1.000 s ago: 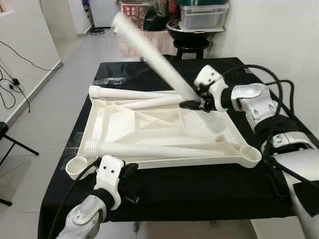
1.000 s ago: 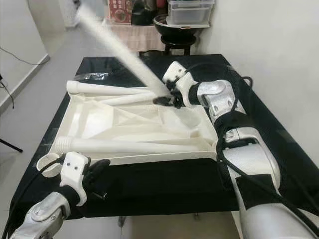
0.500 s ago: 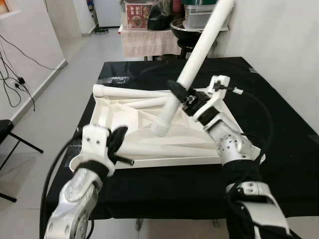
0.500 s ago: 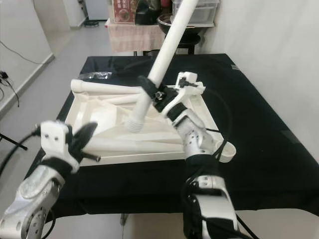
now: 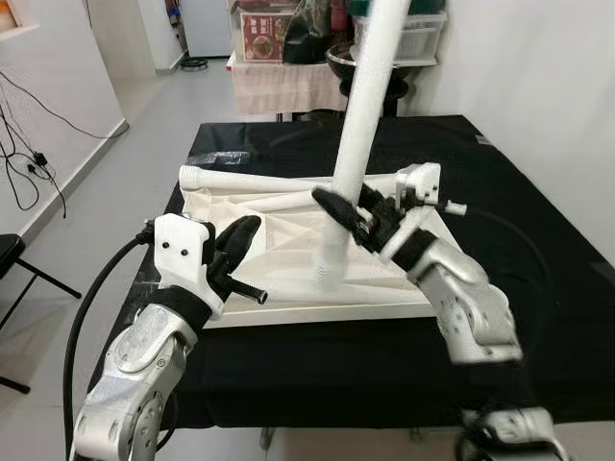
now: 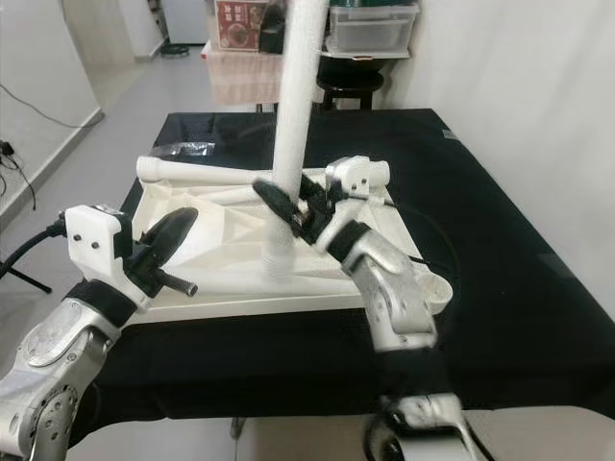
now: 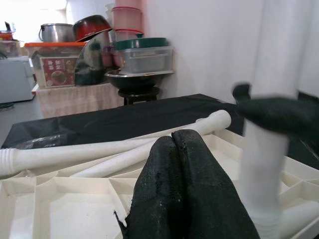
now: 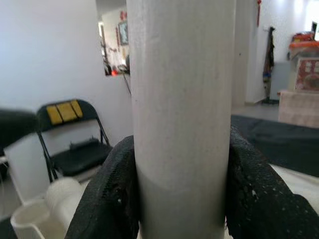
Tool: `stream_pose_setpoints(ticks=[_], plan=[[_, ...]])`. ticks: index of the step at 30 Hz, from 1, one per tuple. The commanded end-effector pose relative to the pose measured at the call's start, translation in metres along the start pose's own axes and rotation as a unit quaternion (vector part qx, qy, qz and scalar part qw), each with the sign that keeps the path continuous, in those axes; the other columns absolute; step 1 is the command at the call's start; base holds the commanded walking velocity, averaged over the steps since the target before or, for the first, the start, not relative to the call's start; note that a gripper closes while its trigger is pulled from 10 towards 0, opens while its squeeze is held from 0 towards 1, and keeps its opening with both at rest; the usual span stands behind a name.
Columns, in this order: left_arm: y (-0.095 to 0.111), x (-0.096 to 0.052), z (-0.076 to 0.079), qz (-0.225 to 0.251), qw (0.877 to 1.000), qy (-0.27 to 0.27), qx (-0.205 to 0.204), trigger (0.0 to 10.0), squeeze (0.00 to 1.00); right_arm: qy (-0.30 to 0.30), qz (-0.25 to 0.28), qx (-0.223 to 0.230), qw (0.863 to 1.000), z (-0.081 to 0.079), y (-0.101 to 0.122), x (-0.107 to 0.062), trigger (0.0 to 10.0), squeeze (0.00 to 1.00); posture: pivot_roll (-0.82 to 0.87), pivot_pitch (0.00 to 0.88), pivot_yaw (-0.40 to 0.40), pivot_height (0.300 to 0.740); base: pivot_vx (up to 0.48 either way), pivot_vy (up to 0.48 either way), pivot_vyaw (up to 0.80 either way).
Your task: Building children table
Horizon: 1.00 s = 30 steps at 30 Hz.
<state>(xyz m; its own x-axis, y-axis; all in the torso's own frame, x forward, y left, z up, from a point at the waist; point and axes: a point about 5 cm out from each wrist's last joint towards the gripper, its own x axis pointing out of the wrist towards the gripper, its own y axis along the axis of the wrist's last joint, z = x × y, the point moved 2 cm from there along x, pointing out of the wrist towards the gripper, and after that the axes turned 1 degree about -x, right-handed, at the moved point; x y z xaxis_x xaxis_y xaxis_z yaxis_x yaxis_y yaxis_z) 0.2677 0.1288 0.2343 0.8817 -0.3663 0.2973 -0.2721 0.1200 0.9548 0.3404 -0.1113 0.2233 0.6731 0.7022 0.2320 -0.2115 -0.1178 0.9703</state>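
An upturned white plastic tabletop [image 5: 317,312] lies on the black table [image 5: 519,192]. Two white legs [image 5: 250,180] lie across its far side, also seen past my left gripper [image 7: 65,152]. My right gripper [image 5: 341,216] is shut on a third white leg [image 5: 363,106] and holds it almost upright. That leg's ribbed lower end [image 5: 330,279] rests on or just above the tabletop's ribbed inside. The black fingers [image 8: 112,199] clamp the leg [image 8: 182,99] from both sides. My left gripper [image 5: 235,252] hovers over the tabletop's front left edge, its fingertips [image 7: 172,144] pressed together with nothing between them.
Behind the table stand a stool with a dark bowl [image 5: 370,62] and stacked storage boxes [image 5: 413,29]. A white wall runs along the right. Open floor lies to the left, with cables [image 5: 29,158] and a folding chair [image 5: 14,259].
My right gripper has swung the leg from a slant to nearly upright and lowered its ribbed end to the tabletop. My left gripper has risen away from the tabletop.
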Motion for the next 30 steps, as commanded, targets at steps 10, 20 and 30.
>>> stream_pose_setpoints(ticks=[10, 20, 30], plan=[[-0.028, -0.01, -0.012, -0.057, 0.997, 0.026, 0.038, 10.0, 0.0, -0.018, -0.015, -0.021, 1.0, -0.008, -0.009, -0.008, 10.0, 0.0, -0.02, 0.029, -0.015, 0.74, 0.0, 0.0, 0.0], [-0.053, -0.026, -0.006, -0.102, 0.994, 0.032, 0.036, 10.0, 0.0, -0.028, -0.011, -0.012, 0.999, -0.011, -0.007, -0.011, 10.0, 0.0, -0.02, 0.032, -0.007, 0.74, 0.0, 0.0, 0.0], [-0.052, -0.021, 0.005, -0.091, 0.996, 0.008, 0.014, 10.0, 0.0, -0.038, 0.031, 0.0, 0.999, -0.007, 0.013, 0.007, 10.0, 0.0, -0.02, 0.027, -0.005, 0.74, 0.0, -0.06, 0.0]])
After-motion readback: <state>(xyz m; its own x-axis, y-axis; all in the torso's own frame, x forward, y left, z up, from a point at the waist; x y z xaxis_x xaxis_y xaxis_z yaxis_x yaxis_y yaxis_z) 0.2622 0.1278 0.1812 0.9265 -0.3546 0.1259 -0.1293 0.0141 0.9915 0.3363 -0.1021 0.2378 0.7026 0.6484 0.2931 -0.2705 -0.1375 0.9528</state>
